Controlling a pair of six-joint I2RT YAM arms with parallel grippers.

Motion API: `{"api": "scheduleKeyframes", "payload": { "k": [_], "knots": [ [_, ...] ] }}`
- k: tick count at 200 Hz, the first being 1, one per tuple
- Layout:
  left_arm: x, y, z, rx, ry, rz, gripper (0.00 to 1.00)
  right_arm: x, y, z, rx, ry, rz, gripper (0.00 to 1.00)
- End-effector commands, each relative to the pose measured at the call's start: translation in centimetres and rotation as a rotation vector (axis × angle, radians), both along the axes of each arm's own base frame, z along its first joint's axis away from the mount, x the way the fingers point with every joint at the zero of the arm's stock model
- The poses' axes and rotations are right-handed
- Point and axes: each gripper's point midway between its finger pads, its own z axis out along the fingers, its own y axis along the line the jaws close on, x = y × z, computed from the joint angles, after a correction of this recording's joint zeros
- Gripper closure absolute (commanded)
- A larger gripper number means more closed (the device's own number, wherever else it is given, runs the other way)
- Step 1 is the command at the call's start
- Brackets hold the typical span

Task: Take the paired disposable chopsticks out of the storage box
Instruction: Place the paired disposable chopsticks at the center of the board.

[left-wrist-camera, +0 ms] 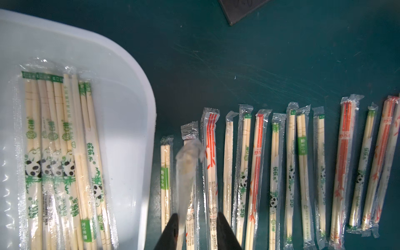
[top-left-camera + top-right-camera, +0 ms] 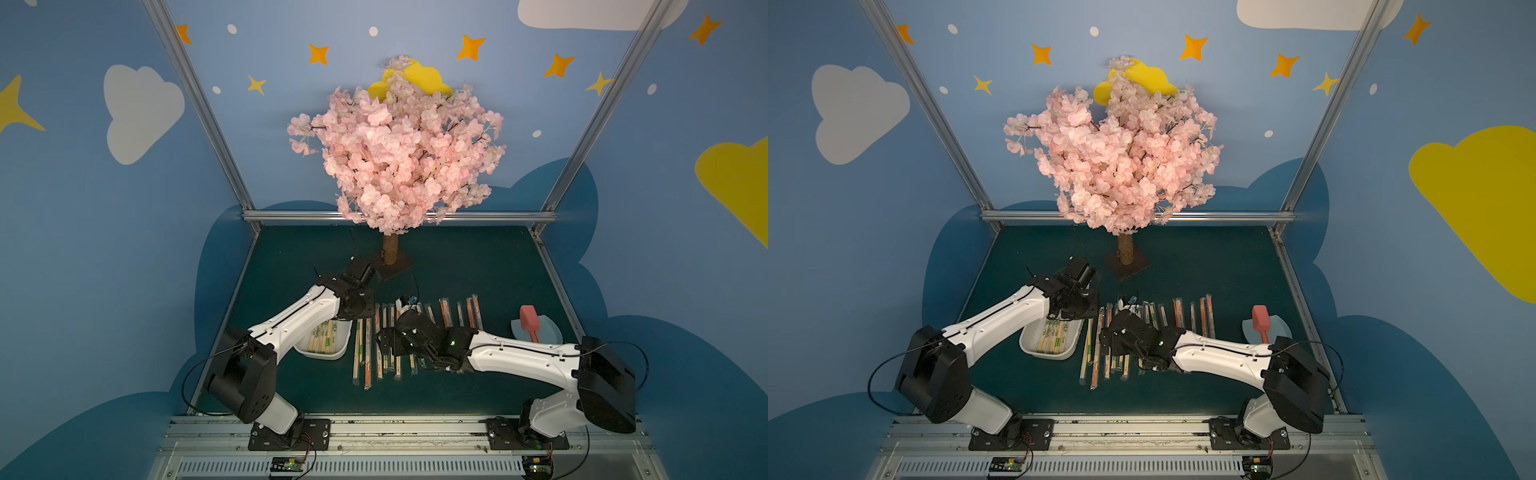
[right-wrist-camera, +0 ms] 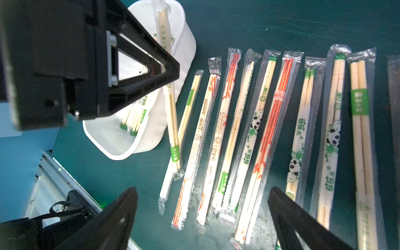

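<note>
Between the black fingers of the left gripper [image 1: 197, 214] one wrapped chopstick pair [image 1: 186, 173] stands steeply, blurred in the left wrist view. The jaws are a little apart, wider than this pair. It leans on one finger only (the other finger is clear of it), so it is loose and not clamped. In the right wrist view the same pair slants down past the tip of this gripper. Its lower end, with a green band, is down at the green mat [image 3: 281, 26], across another pair and just beside the storage box [image 3: 149, 142].

The right gripper [image 3: 203, 190] is spread wide and holds nothing. It hangs over the row of paired disposable chopsticks [image 3: 266, 121], which lie side by side on the mat, outside the box, in clear sleeves with orange or green print. Several panda-print pairs [image 1: 54, 155] lie inside the white box, on its bottom.

In both top views the box sits under the left arm, at the left end of the row. Beyond the right end of the row, apart from it, a red spatula [image 2: 530, 318] lies on a light-blue scoop [image 2: 550, 332]. At the back of the mat stands a pink blossom tree [image 2: 399, 149].
</note>
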Motion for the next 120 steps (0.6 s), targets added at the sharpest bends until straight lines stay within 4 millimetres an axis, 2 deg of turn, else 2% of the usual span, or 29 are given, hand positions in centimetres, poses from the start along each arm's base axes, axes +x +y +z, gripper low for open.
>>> {"api": "scheduleKeyframes", "payload": {
  "k": [1, 29, 47, 59, 70, 84, 120],
  "knots": [
    [-1.0, 0.2, -1.8, 0.004, 0.059, 0.006, 0.68, 0.3, 0.7, 0.7, 0.011, 0.000, 0.003, 0.02],
    [-2.1, 0.6, -4.2, 0.029, 0.125, 0.017, 0.68, 0.3, 0.7, 0.4, 0.004, 0.003, 0.004, 0.02],
    [-2.7, 0.9, -5.0, 0.057, 0.176, 0.017, 0.64, 0.4, 0.6, 0.1, -0.002, 0.007, 0.002, 0.02],
    [-2.7, 0.7, -4.8, 0.053, 0.176, 0.006, 0.60, 0.5, 0.6, -0.1, -0.006, 0.009, -0.001, 0.02],
    [-2.5, 0.6, -4.1, 0.045, 0.153, 0.004, 0.51, 0.7, 0.6, -0.3, -0.006, 0.010, 0.001, 0.02],
    [-2.3, 0.5, -3.4, 0.039, 0.136, -0.002, 0.45, 0.8, 0.9, -0.4, 0.003, 0.013, 0.014, 0.02],
    [-2.1, 0.4, -2.6, 0.029, 0.119, -0.013, 0.44, 0.9, 1.0, -0.9, 0.006, 0.045, 0.015, 0.02]
  ]
}}
